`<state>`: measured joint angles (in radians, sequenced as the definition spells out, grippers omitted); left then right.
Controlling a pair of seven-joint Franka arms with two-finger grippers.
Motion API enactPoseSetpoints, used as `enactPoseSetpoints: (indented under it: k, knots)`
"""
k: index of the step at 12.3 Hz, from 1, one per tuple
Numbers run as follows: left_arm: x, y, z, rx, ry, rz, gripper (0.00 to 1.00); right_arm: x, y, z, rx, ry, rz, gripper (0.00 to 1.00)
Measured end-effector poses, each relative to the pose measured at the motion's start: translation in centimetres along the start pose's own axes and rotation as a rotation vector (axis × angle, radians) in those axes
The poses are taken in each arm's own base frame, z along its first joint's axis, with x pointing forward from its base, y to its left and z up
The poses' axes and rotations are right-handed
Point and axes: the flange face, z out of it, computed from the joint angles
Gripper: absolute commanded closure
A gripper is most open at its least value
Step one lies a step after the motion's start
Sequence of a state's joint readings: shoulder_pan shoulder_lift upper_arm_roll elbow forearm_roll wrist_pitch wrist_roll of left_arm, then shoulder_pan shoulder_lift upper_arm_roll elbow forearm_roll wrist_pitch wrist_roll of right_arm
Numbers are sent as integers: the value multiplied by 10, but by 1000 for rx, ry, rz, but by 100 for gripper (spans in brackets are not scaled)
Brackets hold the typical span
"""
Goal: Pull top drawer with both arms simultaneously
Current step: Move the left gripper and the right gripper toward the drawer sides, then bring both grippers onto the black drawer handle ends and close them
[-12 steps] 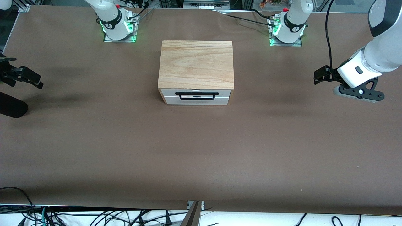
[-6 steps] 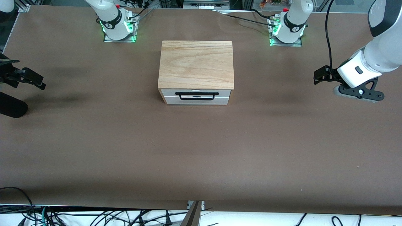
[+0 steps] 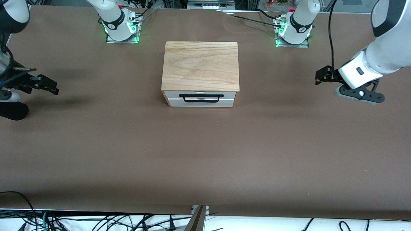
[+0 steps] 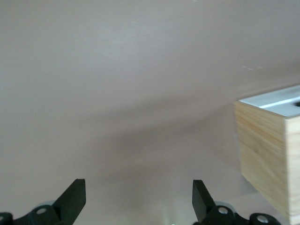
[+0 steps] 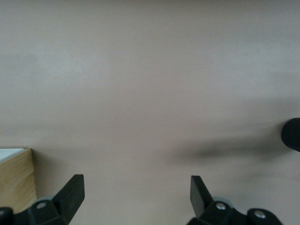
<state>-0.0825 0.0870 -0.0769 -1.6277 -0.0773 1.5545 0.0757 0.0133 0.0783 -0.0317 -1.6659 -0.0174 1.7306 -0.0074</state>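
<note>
A small wooden box [image 3: 200,65] stands mid-table, nearer to the robots' bases than to the front camera. Its top drawer [image 3: 173,95] is shut, with a white front and a long black bar handle [image 3: 201,97] facing the camera. My left gripper [image 3: 321,77] hovers open over bare table toward the left arm's end, well apart from the box. My right gripper [image 3: 48,85] hovers open toward the right arm's end, equally far off. The left gripper [image 4: 138,199] and the right gripper [image 5: 136,192] each hold nothing, and each wrist view catches a corner of the box [image 4: 265,150] [image 5: 16,180].
The table [image 3: 205,154] is covered in brown paper. A black cylinder [image 3: 13,110] [image 5: 293,133] lies at the right arm's end. Both arm bases [image 3: 121,27] [image 3: 293,30] glow green. Cables [image 3: 96,221] hang below the table's front edge.
Both grippers have drifted inward toward the box, the right one more than the left. Both stayed open. The drawer has not moved.
</note>
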Motion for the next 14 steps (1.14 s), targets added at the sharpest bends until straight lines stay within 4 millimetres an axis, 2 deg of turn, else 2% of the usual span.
enactPoseSetpoints:
  k: [2,4,6,8,10,14]
  knots:
    - [9,24,16,-44,-31,37,0,5,-6,13,-1,-22,-10,0]
    - [21,39,38,-167,-68,41,0,7,-10,21,8,-36,-15,0]
    - [41,47,72,-351,-117,12,0,10,-27,31,113,-55,-14,0]
    - [67,48,111,-502,-130,-38,0,17,-42,49,284,-88,17,0]
    - [89,55,144,-671,-121,-45,0,31,-50,78,472,-109,22,0]
    - [124,62,221,-1023,-21,37,0,55,-53,156,806,-112,-24,0]
